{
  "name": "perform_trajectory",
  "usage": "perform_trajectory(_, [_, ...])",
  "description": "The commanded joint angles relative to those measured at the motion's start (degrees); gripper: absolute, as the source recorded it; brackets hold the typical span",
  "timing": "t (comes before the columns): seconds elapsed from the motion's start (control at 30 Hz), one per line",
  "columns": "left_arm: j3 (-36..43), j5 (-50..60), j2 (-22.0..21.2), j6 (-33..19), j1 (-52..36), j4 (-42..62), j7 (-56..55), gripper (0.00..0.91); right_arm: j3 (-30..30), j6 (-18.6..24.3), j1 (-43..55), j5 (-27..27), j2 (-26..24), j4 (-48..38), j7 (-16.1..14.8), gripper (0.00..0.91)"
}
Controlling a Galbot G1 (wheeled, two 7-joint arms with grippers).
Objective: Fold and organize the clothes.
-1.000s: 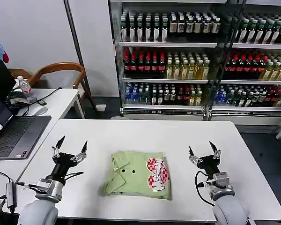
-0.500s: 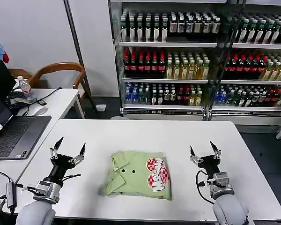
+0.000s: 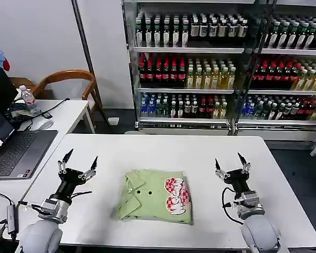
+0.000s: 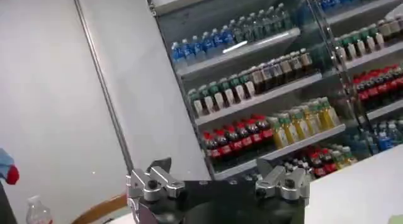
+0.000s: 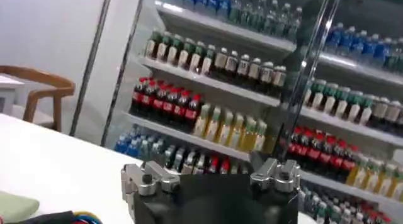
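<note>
The polo shirt (image 3: 155, 196) is soft matt cloth, light green, with a slightly wrinkled surface, a printed red-and-white checkered patch and small hard buttons. It lies on a white table (image 3: 163, 153) whose top looks smooth and matt. The left gripper (image 3: 79, 165) and the right gripper (image 3: 232, 163) have black fingers that look like hard plastic, and their joints near the wrist look like grey brushed metal. The chair (image 3: 66, 80) behind is of smooth brown wood with a light gloss. The fridge (image 3: 221, 63) has glossy glass doors and a metal frame.
</note>
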Motion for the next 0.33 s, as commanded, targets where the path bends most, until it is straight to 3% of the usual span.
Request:
perform_trajectory(0.03, [-0.48, -0.58, 0.95, -0.26, 0.71, -0.53, 1.18, 0.907, -0.96, 2.41, 0.6, -4.59, 0.6, -0.67, -0.65, 0.907])
perform_trajectory(0.17, [-1.16, 0.92, 1.11, -1.73, 2.12, -0.67, 1.45, 0.907, -2.41, 2.57, 0.98, -5.58, 1.15, -0.33, -0.85, 0.907])
perform_trajectory(0.33, [-2.02, 0.91, 0.67, 0.51, 4.27, -3.32, -0.76, 0.907, -2.92, 4.01, 0.77, -7.29, 0.89, -0.24, -0.6, 0.907])
